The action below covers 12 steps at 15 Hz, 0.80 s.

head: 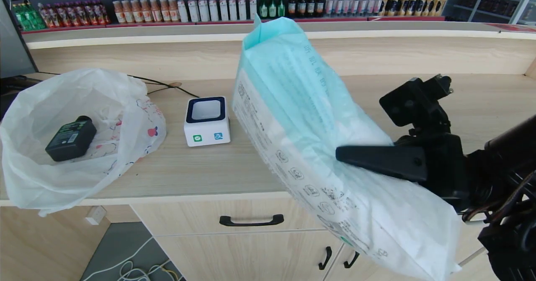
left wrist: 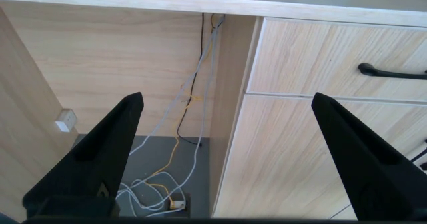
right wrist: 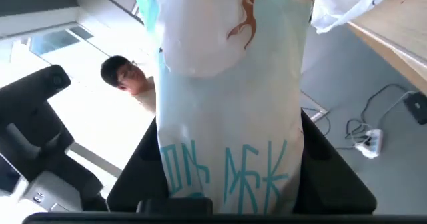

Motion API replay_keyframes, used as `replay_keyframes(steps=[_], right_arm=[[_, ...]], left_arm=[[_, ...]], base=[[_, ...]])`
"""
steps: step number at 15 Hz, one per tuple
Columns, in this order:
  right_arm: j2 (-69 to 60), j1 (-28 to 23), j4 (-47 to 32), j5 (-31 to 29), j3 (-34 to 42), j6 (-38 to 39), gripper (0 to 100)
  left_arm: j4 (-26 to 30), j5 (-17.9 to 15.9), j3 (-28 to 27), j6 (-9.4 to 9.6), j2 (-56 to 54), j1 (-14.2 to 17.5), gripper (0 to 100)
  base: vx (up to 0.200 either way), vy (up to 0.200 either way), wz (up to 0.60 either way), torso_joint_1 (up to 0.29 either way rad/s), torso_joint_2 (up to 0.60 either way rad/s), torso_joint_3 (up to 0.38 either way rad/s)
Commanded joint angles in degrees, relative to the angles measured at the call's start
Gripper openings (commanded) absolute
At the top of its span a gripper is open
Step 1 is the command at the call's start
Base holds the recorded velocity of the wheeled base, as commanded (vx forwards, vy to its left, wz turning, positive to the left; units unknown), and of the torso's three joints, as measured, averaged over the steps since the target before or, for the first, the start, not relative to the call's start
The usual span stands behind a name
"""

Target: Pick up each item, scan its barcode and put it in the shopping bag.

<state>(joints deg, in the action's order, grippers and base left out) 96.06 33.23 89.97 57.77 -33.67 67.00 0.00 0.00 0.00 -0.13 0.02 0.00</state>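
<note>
A large pale-green and white soft package [head: 318, 147] hangs tilted in the air over the counter's front edge, to the right of the scanner. My right gripper [head: 368, 159] is shut on it at mid-length; the same package [right wrist: 227, 104] sits between that gripper's fingers [right wrist: 140, 171]. The white scanner [head: 207, 121] with a dark-rimmed window stands on the counter. At the left a white plastic shopping bag [head: 125, 117] lies open with a dark bottle [head: 71, 138] inside. My left gripper [left wrist: 227, 157] is open, low in front of the cabinet, holding nothing.
The wooden counter [head: 201, 172] has a raised ledge behind it and shelves of bottles [head: 234, 6] farther back. Black cables [head: 167, 86] run behind the scanner. Drawers with black handles [head: 251, 220] sit below; loose wires [left wrist: 167, 184] lie on the floor.
</note>
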Motion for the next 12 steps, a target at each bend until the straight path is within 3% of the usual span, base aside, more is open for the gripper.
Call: replay_keyframes(steps=[1, 5, 11, 12], right_arm=[[-4.22, -2.65, 0.03, 1.91, 3.61, -6.44, 0], [-9.05, -7.39, 0.03, 1.73, 5.37, -23.41, 0], [-18.28, -8.27, 0.03, 1.73, 11.52, -28.42, 0], [-16.96, -8.71, 0.03, 1.73, 12.58, -32.46, 0]], left_arm=[[0.00, 0.00, 0.00, -0.04, -0.02, 0.00, 100], [0.00, 0.00, 0.00, -0.04, -0.02, -0.09, 100], [0.00, 0.00, 0.00, -0.04, -0.02, 0.00, 100], [0.00, 0.00, 0.00, -0.04, -0.02, 0.00, 100]], base=[[0.000, 0.000, 0.00, 0.000, 0.00, 0.000], [0.000, 0.000, 0.00, 0.000, 0.00, 0.000], [0.000, 0.000, 0.00, 0.000, 0.00, 0.000], [0.000, 0.000, 0.00, 0.000, 0.00, 0.000]])
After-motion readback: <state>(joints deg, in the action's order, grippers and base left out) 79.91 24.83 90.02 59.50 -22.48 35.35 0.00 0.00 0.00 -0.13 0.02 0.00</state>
